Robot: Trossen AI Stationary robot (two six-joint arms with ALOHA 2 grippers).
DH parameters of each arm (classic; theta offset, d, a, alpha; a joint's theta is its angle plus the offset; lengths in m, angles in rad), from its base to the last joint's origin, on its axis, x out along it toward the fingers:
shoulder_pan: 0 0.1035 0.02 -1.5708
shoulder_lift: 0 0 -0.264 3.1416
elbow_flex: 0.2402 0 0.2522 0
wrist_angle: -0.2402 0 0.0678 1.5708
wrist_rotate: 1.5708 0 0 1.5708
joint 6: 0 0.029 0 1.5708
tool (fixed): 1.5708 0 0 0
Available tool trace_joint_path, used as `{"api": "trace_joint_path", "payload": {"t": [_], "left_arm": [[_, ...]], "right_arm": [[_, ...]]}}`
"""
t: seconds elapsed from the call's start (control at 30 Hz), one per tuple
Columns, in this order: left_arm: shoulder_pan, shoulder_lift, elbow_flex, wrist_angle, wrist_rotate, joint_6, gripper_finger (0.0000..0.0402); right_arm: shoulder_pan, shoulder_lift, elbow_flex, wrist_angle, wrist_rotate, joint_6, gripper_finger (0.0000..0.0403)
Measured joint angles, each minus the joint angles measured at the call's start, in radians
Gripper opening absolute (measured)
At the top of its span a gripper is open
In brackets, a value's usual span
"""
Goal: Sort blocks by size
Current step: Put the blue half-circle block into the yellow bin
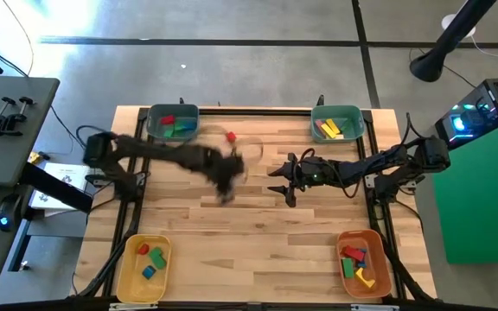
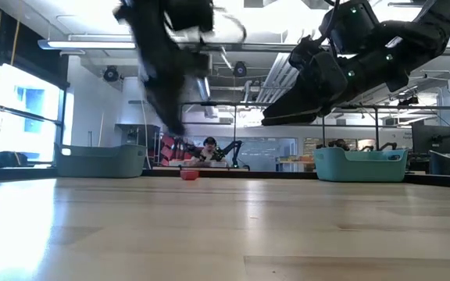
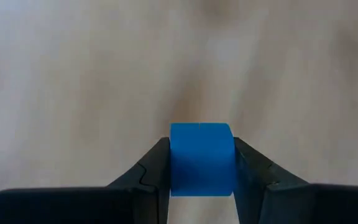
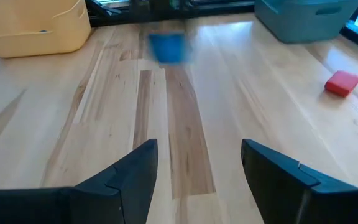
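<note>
My left gripper (image 1: pixel 226 192) is over the middle of the table, shut on a small blue cube (image 3: pixel 201 155). The cube also shows as a blue blur in the right wrist view (image 4: pixel 166 46). A small red block (image 1: pixel 230 136) lies flat on the table toward the far edge; it also shows in the low view (image 2: pixel 189 174) and the right wrist view (image 4: pixel 342 83). My right gripper (image 1: pixel 279 183) hangs open and empty above the table, just right of centre, its fingers (image 4: pixel 129 171) pointing toward the left gripper. My left gripper pinches the blue cube by two opposite side faces (image 3: pixel 174 163) between its two fingers. The fingers come from above and point down at the table. The cube sits level between them, clear of the tabletop.
Two teal bins stand at the far edge, left (image 1: pixel 171 121) and right (image 1: pixel 335 123), each with blocks. A yellow bin (image 1: pixel 145 263) at the near left and an orange bin (image 1: pixel 361 263) at the near right hold more blocks. Bare wood lies between them.
</note>
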Motion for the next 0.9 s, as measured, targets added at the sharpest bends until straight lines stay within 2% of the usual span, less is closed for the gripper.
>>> {"api": "trace_joint_path", "payload": {"t": [0.07, 0.13, 0.2, 0.3, 0.43, 0.53, 0.6, 0.77, 0.83, 0.9], "left_arm": [[-0.126, -0.049, -0.002, -0.120, 0.021, -0.004, 0.0096], [-0.253, -0.086, 0.000, -0.227, 0.078, -0.111, 0.0096], [-0.377, -0.099, 0.000, -0.307, 0.155, -0.308, 0.0096], [-0.570, -0.110, -0.001, -0.346, 0.218, -0.667, 0.0096], [-0.802, -0.109, -0.001, -0.328, 0.225, -1.128, 0.0096], [-0.932, -0.107, -0.001, -0.313, 0.178, -1.412, 0.0096], [-0.992, -0.107, -0.020, -0.292, 0.140, -1.539, 0.0096], [-1.058, -0.107, -0.108, -0.263, 0.158, -1.733, 0.0096], [-1.066, -0.107, -0.145, -0.261, 0.184, -1.781, 0.0097], [-1.060, -0.107, -0.170, -0.259, 0.256, -1.791, 0.0119]], "right_arm": [[0.000, 0.000, 0.000, 0.011, 0.000, -0.020, 0.0227], [0.000, 0.000, 0.000, 0.029, 0.000, -0.031, 0.0227], [0.000, 0.000, 0.000, 0.040, 0.000, -0.042, 0.0227], [0.000, 0.000, 0.000, 0.051, 0.000, -0.046, 0.0227], [0.000, 0.000, 0.000, 0.053, 0.000, -0.047, 0.0227], [0.000, 0.000, 0.000, 0.054, 0.000, -0.056, 0.0227], [0.000, 0.000, 0.000, 0.057, 0.000, -0.076, 0.0227], [0.000, 0.000, 0.000, 0.067, 0.000, -0.109, 0.0227], [0.000, 0.000, 0.000, 0.068, 0.000, -0.116, 0.0227], [0.000, 0.000, 0.000, 0.068, 0.000, -0.118, 0.0227]]}}
